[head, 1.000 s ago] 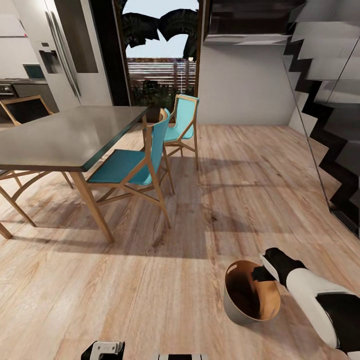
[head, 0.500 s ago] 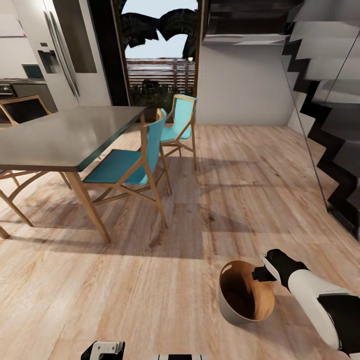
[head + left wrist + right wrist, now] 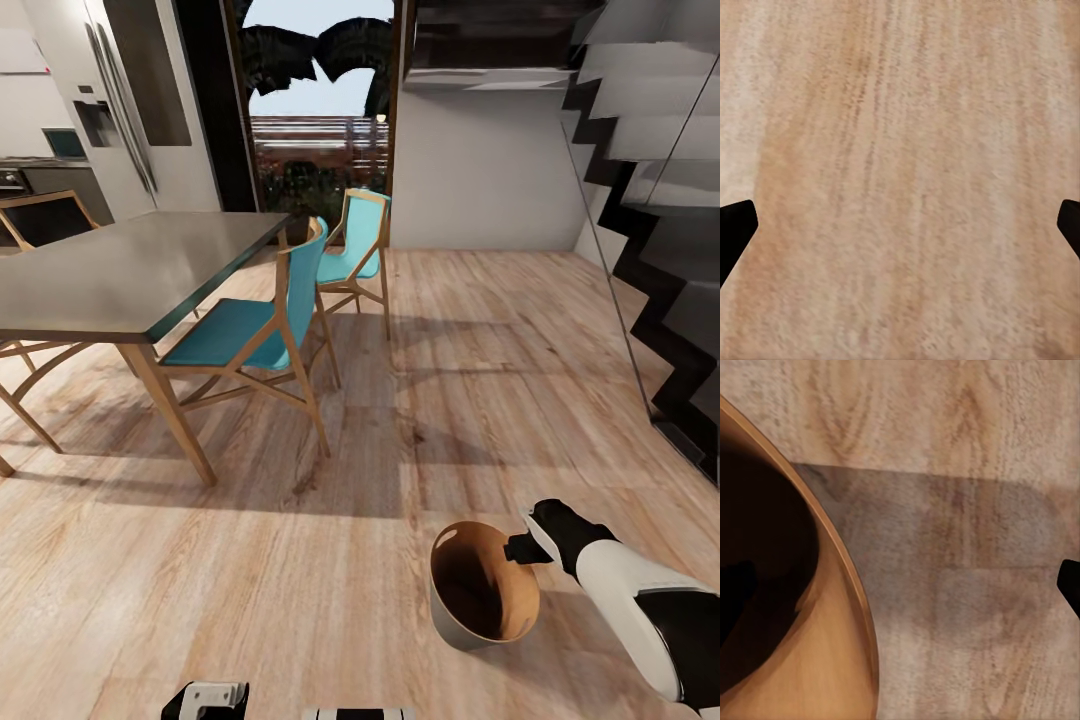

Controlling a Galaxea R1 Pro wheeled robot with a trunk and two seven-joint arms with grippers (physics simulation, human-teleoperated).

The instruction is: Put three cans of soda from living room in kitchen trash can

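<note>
At the right arm's end, on the floor (image 3: 300,580), stands the bin (image 3: 483,590), its brown inside facing up and toward the camera, pale grey wall below. The right gripper (image 3: 527,545) is open over the bin's rim at the side nearest the arm; in the right wrist view the brown inner wall (image 3: 810,660) curves past, one dark fingertip (image 3: 1071,585) showing outside the rim above the bin's shadow on the planks. No can is visible inside; the bin's bottom is in shadow.

The left gripper (image 3: 900,225) points down at bare planks, its two dark fingertips at opposite edges of the wrist view, spread wide with nothing between them.

Beyond the bin, toward the far left, stands a grey table (image 3: 130,265) with two blue chairs (image 3: 255,325) along its near side and a dark-backed chair (image 3: 45,215) behind. A tall fridge (image 3: 110,100) stands past it, beside a doorway (image 3: 315,110) opening on greenery. Stairs (image 3: 660,250) climb along the right.
</note>
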